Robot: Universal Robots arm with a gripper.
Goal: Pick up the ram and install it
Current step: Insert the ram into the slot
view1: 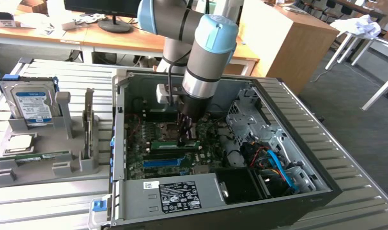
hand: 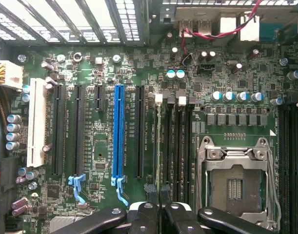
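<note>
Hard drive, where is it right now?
The hard drive stands upright in the grey holder, at the exterior view's left, beside the open computer case.

We see the ram (view1: 170, 143) as a long, thin green stick standing on its edge inside the open computer case. In the exterior view it runs from nine to three o'clock. It sits low over the motherboard (seated or not, we cannot tell), pinched near its middle by the gripper (view1: 188, 139).
</note>
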